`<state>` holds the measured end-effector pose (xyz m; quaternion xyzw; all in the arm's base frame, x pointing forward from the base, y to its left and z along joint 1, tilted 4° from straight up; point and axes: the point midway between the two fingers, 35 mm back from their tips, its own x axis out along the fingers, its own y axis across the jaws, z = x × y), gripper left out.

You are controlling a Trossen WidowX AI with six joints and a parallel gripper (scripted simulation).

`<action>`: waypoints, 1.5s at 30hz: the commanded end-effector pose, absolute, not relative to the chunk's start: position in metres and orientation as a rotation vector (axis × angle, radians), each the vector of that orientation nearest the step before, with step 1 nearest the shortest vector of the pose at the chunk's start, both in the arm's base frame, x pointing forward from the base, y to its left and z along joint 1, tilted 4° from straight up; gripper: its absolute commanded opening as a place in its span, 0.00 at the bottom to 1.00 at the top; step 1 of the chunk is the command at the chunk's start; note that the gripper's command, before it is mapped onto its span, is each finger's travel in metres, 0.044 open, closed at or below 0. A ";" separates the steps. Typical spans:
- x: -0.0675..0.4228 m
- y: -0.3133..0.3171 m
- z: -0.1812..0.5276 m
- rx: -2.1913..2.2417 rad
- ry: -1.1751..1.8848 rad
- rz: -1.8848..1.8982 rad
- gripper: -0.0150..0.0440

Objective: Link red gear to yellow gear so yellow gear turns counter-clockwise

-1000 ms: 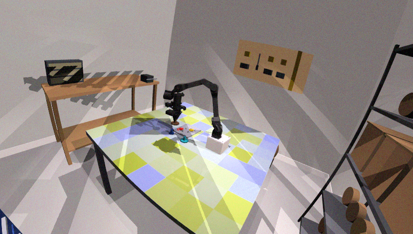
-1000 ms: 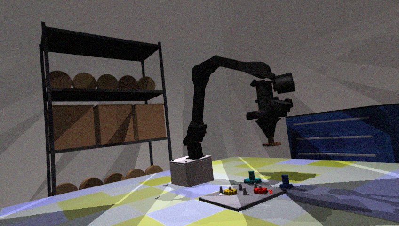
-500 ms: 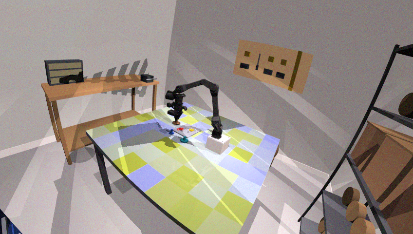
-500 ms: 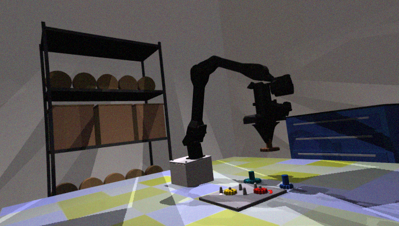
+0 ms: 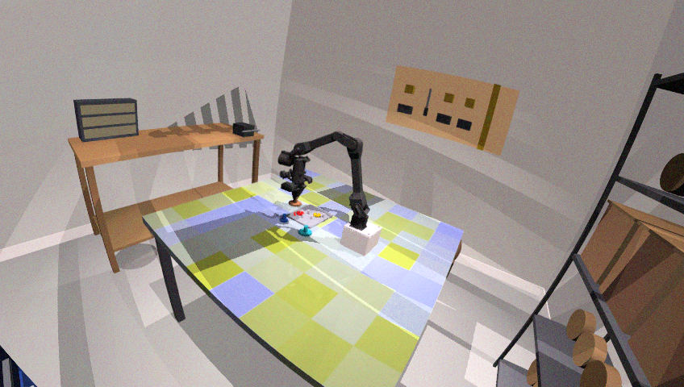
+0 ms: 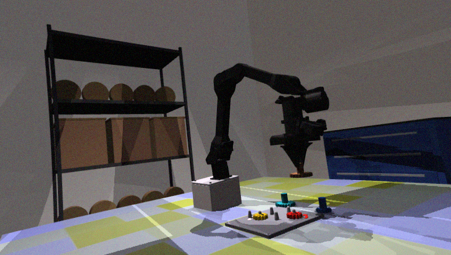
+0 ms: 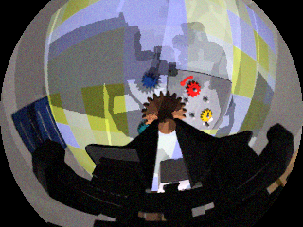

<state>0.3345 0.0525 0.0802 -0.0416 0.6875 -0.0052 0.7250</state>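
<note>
My gripper point(image 5: 296, 197) point(image 6: 300, 164) point(image 7: 166, 121) is shut on the orange-brown gear's stem. The orange-brown gear point(image 5: 294, 203) point(image 6: 301, 174) point(image 7: 163, 105) hangs level, high above the table. The grey board point(image 5: 306, 222) point(image 6: 268, 232) point(image 7: 221, 84) lies on the table and bears the red gear point(image 5: 298, 213) point(image 6: 294, 215) point(image 7: 193, 86), the yellow gear point(image 5: 317, 215) point(image 6: 260, 217) point(image 7: 206, 114) and several empty pegs. The blue gear point(image 5: 284, 218) point(image 6: 323, 209) point(image 7: 151, 80) stands beside the board near the red gear. The teal gear point(image 5: 305, 231) point(image 6: 285, 204) point(image 7: 143, 127) stands off another side, partly hidden in the wrist view.
The arm's white base block point(image 5: 360, 239) point(image 6: 216, 193) stands on the patchwork table beyond the yellow gear's side of the board. A wooden workbench point(image 5: 168, 143), a shelf rack point(image 6: 117, 107) and a blue cabinet point(image 6: 379, 150) point(image 7: 40, 124) stand away from the board.
</note>
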 end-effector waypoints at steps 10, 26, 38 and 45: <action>0.339 0.021 0.070 -0.096 1.515 -0.006 0.25; 0.340 -0.020 0.059 -0.106 1.514 -0.007 0.25; 0.337 -0.050 0.050 -0.113 1.513 -0.007 0.25; 0.333 -0.068 0.045 -0.118 1.513 -0.008 0.25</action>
